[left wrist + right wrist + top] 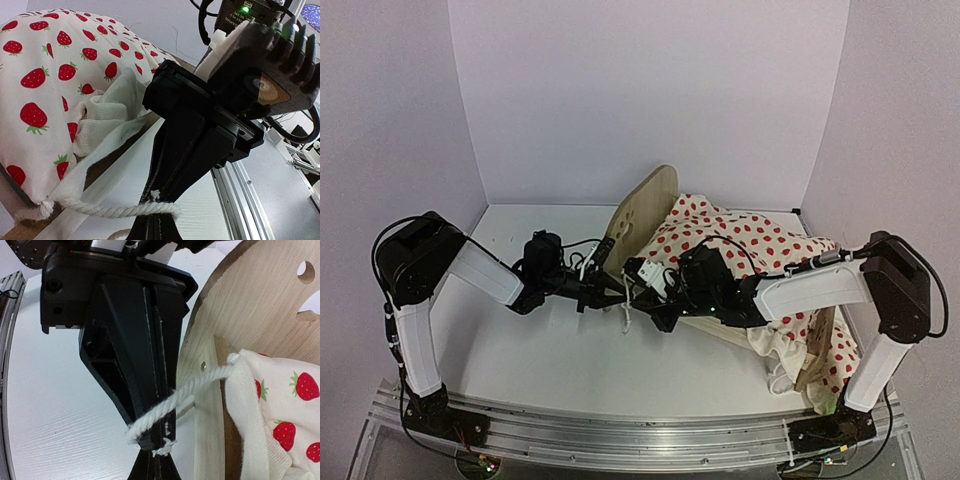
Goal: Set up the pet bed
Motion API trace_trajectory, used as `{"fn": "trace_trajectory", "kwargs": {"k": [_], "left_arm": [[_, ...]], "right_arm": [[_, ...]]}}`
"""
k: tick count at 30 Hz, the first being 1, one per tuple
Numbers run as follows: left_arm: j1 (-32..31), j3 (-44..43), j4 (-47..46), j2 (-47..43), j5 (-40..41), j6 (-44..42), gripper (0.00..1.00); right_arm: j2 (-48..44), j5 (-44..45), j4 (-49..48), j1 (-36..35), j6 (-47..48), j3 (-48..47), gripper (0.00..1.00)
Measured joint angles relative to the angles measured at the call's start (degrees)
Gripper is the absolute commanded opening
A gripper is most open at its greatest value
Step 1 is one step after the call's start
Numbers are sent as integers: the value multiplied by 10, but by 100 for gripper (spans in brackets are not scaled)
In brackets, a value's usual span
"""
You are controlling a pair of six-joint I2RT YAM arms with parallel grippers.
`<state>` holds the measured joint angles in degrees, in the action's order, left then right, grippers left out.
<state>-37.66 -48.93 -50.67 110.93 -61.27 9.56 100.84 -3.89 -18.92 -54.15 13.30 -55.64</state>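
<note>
The pet bed stands tilted at mid-table. Its plywood headboard [645, 212] with paw-print cutout shows in the right wrist view [250, 305]. A cream strawberry-print blanket [750, 240] covers the bed and hides the mattress. A wooden end [815, 362] pokes out at the right. My left gripper [611, 290] and right gripper [636, 294] meet tip to tip beside the headboard. Each is shut on a white cord [200, 384] from the blanket's corner, its loose end hanging below the pinch. The cord [100, 210] runs taut from the blanket [60, 75] to my left gripper [155, 222].
An aluminium rail [620, 435] runs along the table's near edge, also seen in the left wrist view [240, 200]. White walls close in the table [790, 370] at the back and sides. Blanket folds hang toward the right arm's base.
</note>
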Motion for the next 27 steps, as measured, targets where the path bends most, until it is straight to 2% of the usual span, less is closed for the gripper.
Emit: {"fn": "trace_trajectory", "kwargs": {"k": [8,11,14,18,22,27], "left_arm": [[0,-5,14,0,0,-16,0],[0,-6,17,0,2,-21,19],[0,-6,18,0,7,-26,24],[0,-6,24,0,14,-33,25],[4,-6,34,0,15,-39,38],[11,-6,91,-14,16,-61,48]], "right_arm": [[0,0,1,3,3,0,0],[0,-1,-1,7,-3,3,0],[-2,0,-8,12,-13,6,0],[-5,4,-17,17,-25,7,0],[-8,11,-27,18,-35,7,0],[-26,28,-34,18,-55,22,0]]}}
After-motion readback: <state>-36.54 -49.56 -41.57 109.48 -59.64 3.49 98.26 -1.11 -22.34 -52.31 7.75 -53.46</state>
